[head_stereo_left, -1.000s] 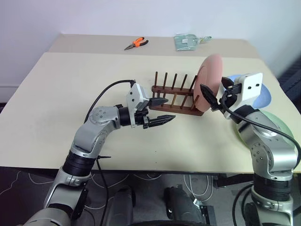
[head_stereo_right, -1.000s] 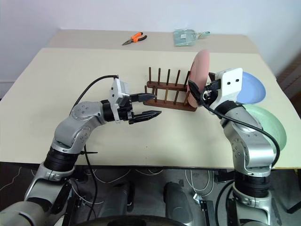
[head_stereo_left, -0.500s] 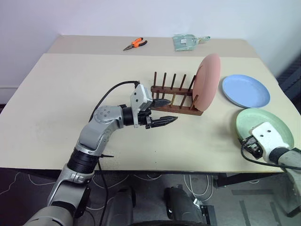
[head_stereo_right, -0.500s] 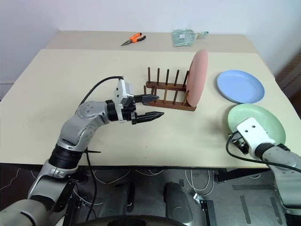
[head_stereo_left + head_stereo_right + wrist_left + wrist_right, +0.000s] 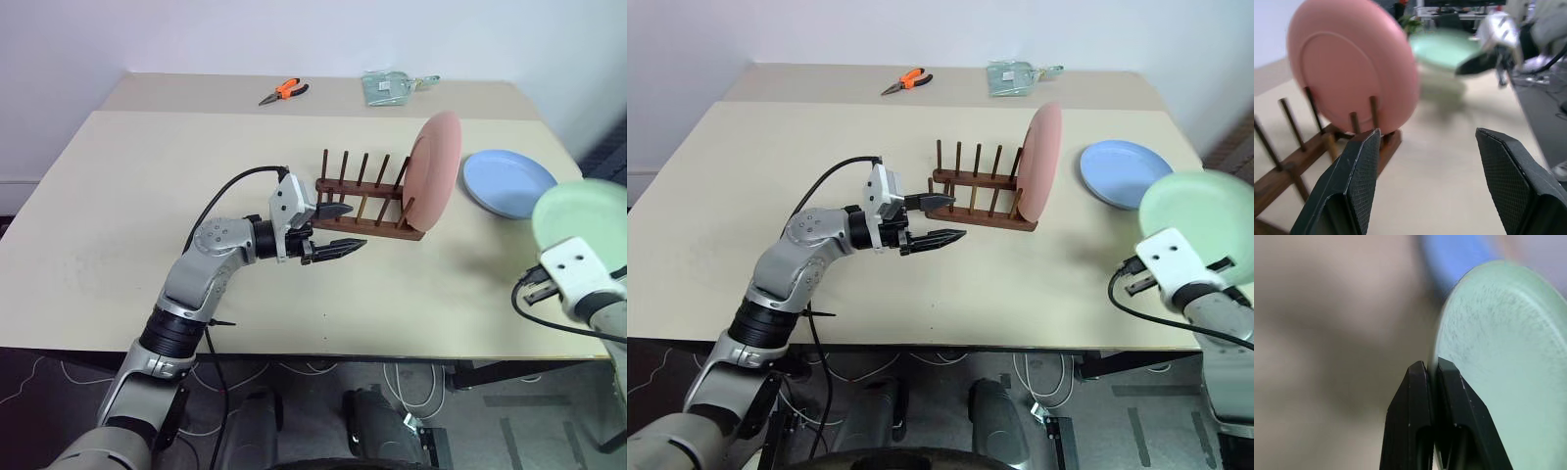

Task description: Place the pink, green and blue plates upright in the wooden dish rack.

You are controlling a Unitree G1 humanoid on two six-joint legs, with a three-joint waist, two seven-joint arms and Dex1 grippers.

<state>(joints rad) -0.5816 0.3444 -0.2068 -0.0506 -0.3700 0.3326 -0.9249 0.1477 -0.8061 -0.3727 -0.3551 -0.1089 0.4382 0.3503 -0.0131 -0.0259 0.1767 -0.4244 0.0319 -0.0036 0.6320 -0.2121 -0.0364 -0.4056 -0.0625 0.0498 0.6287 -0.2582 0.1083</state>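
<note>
Pink plate (image 5: 434, 170): upright in the right end of the dark wooden rack (image 5: 364, 203). Blue plate (image 5: 507, 182): flat on table. Green plate (image 5: 1198, 210): raised, tilted, rim pinched by right pincer (image 5: 1431, 377).

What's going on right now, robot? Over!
Right gripper shut on green plate, lifted off table. Left gripper open beside dish rack. Pink plate racked, blue plate flat. Path clear.

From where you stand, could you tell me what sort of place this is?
Probably a robotics lab or workshop, not a kitchen. The wooden dish rack and plates sit on a plain beige table, orange-handled pliers lie at its far side, and loose cables trail on the floor underneath.
</note>
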